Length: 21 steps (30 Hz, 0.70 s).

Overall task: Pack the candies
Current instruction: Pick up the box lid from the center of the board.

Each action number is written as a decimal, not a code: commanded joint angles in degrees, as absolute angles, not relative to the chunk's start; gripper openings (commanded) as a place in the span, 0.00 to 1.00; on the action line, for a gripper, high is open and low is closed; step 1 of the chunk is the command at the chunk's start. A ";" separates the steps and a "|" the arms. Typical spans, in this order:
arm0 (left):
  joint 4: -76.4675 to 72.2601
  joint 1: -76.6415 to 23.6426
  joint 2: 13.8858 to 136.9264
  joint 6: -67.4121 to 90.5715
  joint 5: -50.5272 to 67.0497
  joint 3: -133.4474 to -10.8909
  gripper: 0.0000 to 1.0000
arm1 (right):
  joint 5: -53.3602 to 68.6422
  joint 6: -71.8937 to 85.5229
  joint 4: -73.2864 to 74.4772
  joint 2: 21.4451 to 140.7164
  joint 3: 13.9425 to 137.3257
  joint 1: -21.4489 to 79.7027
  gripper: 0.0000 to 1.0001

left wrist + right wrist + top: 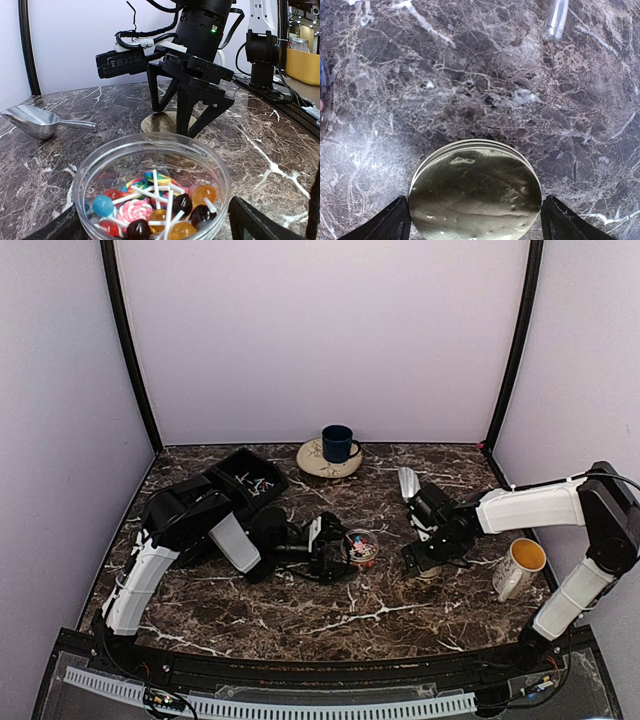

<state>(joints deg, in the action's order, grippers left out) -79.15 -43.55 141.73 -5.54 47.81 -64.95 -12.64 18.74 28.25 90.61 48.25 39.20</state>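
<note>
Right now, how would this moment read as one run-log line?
left gripper: open around jar | right gripper: open astride gold lid, on table | candies: visible in jar | scoop: lying on table

Probably a robotics lab test booth: plain lilac walls (320, 330), black corner posts (130, 350), marble-look table (330, 610), cable duct (270, 704).
</note>
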 commanded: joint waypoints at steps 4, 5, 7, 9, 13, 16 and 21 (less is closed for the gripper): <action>-71.28 -42.85 148.82 -6.61 50.66 -62.40 0.99 | -10.58 18.81 26.08 90.61 46.66 37.78 0.90; -71.32 -42.81 148.76 -6.61 50.63 -62.40 0.99 | -10.44 18.81 25.98 90.61 46.53 37.69 0.90; -71.45 -42.80 148.73 -6.61 50.72 -62.32 0.99 | -10.06 18.92 25.55 90.54 46.14 37.51 0.91; -71.44 -42.86 148.71 -6.59 50.78 -62.31 0.99 | -9.85 19.01 25.42 90.17 45.92 37.36 0.90; -71.54 -42.89 148.79 -6.51 50.97 -62.38 0.99 | -9.69 19.01 25.13 89.72 45.54 37.06 0.88; -71.54 -42.85 148.80 -6.50 51.10 -62.40 0.99 | -9.45 18.81 25.05 89.99 45.62 36.96 0.83; -71.54 -42.81 148.84 -6.42 51.23 -62.48 0.99 | -9.23 18.43 25.38 89.16 46.19 36.96 0.80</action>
